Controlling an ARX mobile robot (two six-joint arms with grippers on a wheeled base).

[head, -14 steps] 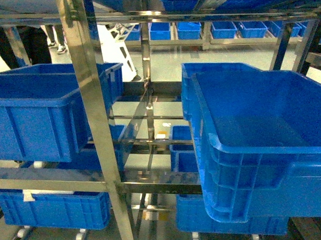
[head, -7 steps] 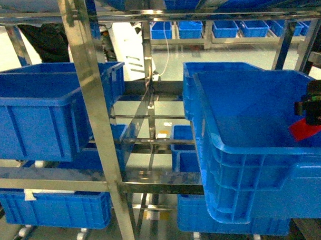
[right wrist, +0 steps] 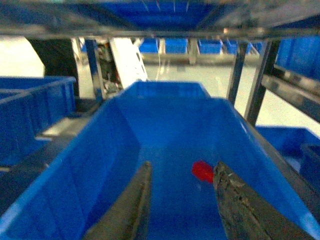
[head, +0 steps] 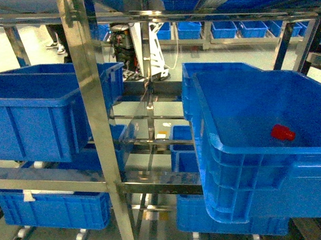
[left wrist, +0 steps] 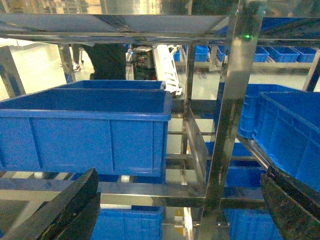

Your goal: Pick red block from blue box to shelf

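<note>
The right end effector [right wrist: 182, 205] is only partly open and holds nothing: in the right wrist view its two dark fingers [right wrist: 125, 210] frame the inside of a dark blue crate [right wrist: 100, 150], with bare crate floor between them. It touches neither the crate nor the brick, and it does not show in the head view.

The left end effector [left wrist: 175, 215] is spread wide and empty. Only the tips of its black fingers [left wrist: 65, 210] show at the lower corners of the left wrist view, facing the shelf [left wrist: 225, 115] from outside.

The red block [head: 283, 132] lies loose on the floor of the right-hand crate, towards the crate's right side. In the head view it is tipped on its side, with its round stud end pointing right and slightly down, so its long axis runs roughly left to right. In the right wrist view it is a blurred red patch [right wrist: 202, 171] just beside the inner edge of the right finger, ahead of the opening; whether they touch I cannot tell.

The crate's near wall [head: 246, 169] stands tall between the camera and the brick. A second blue crate [head: 39, 113] sits on the left of the same tier, behind a slotted steel post [head: 92, 117]. More blue crates fill the lower tier and the rows behind.
</note>
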